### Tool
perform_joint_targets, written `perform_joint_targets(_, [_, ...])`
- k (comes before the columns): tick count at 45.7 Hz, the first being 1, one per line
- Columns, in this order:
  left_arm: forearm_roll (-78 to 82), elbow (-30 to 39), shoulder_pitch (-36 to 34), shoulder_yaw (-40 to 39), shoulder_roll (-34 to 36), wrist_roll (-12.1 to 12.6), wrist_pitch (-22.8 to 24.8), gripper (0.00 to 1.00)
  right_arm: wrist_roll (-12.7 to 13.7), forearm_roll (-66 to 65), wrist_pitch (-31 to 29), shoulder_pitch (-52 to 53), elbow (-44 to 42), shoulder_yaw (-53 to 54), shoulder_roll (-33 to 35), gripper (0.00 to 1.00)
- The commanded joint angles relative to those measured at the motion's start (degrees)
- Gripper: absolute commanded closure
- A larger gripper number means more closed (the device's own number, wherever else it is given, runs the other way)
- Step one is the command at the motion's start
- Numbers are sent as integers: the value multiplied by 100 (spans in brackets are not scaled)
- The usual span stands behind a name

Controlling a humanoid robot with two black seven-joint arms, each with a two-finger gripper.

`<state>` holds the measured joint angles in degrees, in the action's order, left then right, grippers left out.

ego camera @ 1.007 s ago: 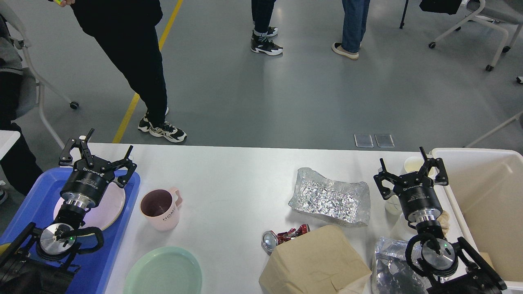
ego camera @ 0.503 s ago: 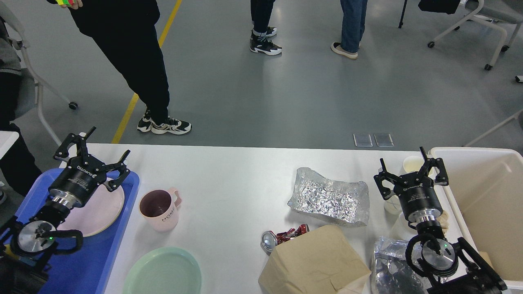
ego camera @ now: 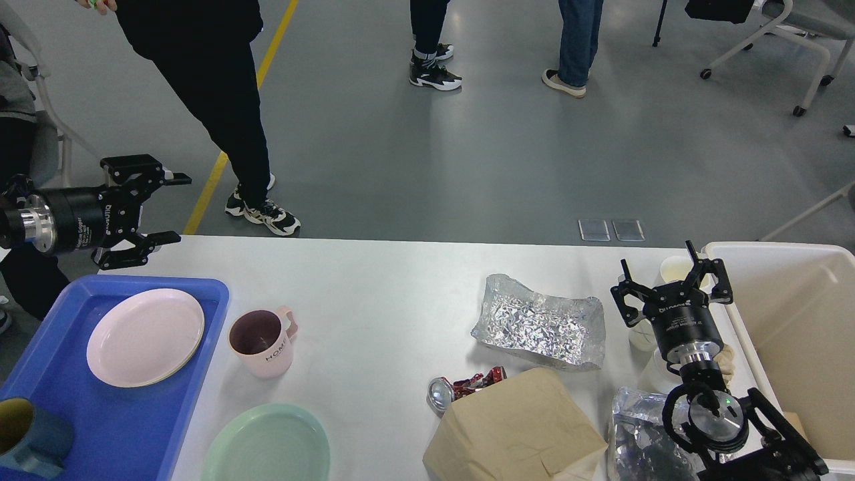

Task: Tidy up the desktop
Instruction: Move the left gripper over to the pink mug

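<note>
Lifted off the pink plate (ego camera: 145, 336), the left gripper (ego camera: 163, 208) now hangs sideways past the desktop's (ego camera: 374, 300) far left corner, fingers spread wide and holding nothing. That plate lies bare in the blue tray (ego camera: 117, 414) at the desktop's left end, a dark mug (ego camera: 30, 437) in the tray's near corner. Just right of the tray stand a pink mug (ego camera: 262, 342) and a green plate (ego camera: 267, 444). Mid-desktop lie crumpled foil (ego camera: 541, 321), a crushed can (ego camera: 461, 389) and a brown bag (ego camera: 514, 427). The right gripper (ego camera: 671, 280) has not moved, spread and empty beside the cream bin (ego camera: 788, 334).
</note>
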<state>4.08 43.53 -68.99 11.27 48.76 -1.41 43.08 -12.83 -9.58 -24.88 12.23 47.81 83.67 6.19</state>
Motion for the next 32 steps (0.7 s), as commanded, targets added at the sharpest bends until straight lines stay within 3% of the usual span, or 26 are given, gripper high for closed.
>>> perform_joint_targets(1, [5,-2,-1141,1402,-174,44,43,4,0,0,0,-1,9,0,5,0])
perform_joint_targets(7, [6,164,-2134,2773,-647,44,60,4,0,0,0,-1,9,0,5,0])
perform_joint_targets(13, [-3,989,-3303,4215,-1360,-35,43,4,0,0,0,7,0,0,5,0])
perform_joint_targets(21, [-12,2325,-4850,4805,-1448,35,87,4,0,0,0,7,9,0,5,0])
perform_joint_targets(25, [-3,2792,-5404,5024,-1817,18,122,4,0,0,0,8,0,0,5,0])
perform_joint_targets(28, [-3,2915,-5887,5331,-2159,17,218,4,0,0,0,-1,0,0,5,0])
perform_joint_targets(32, [-108,2924,-6424,6227,-3116,-61,227,4,0,0,0,-1,0,0,5,0])
